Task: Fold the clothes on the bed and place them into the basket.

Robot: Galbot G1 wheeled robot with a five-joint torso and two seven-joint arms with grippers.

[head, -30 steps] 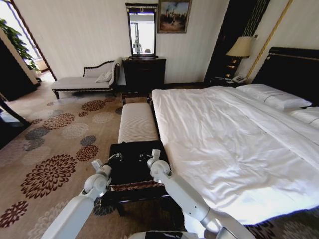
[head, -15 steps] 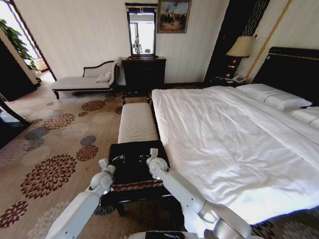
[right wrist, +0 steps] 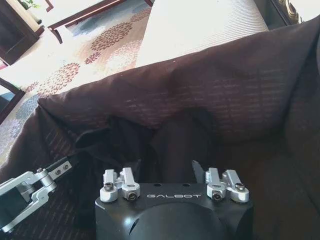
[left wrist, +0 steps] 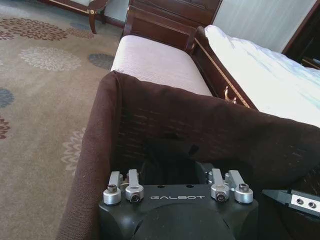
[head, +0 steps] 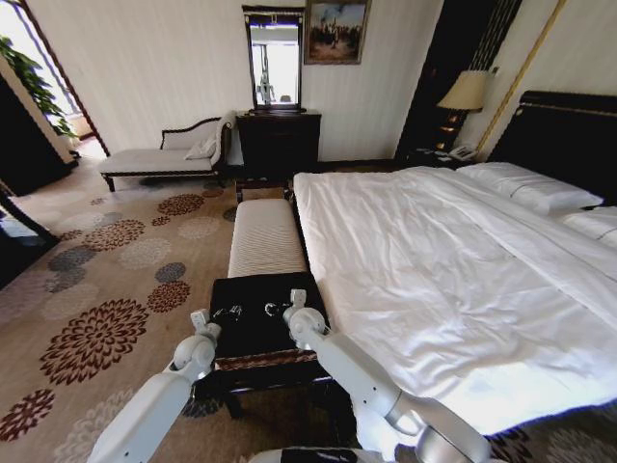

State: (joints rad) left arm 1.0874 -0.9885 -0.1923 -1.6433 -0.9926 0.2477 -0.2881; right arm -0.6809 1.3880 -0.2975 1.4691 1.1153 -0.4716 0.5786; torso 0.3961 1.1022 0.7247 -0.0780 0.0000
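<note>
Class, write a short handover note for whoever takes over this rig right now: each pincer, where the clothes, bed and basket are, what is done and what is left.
Left pincer: low inside the basket, on its left side.
Right pincer: low inside the basket, on its right side, over the black garment.
Basket: on the dark bench at the foot of the bed.
Done: the garment lies in the basket; the duvet carries no clothes.
Left: probably moving the basket. How neat the fold is cannot be judged.
</note>
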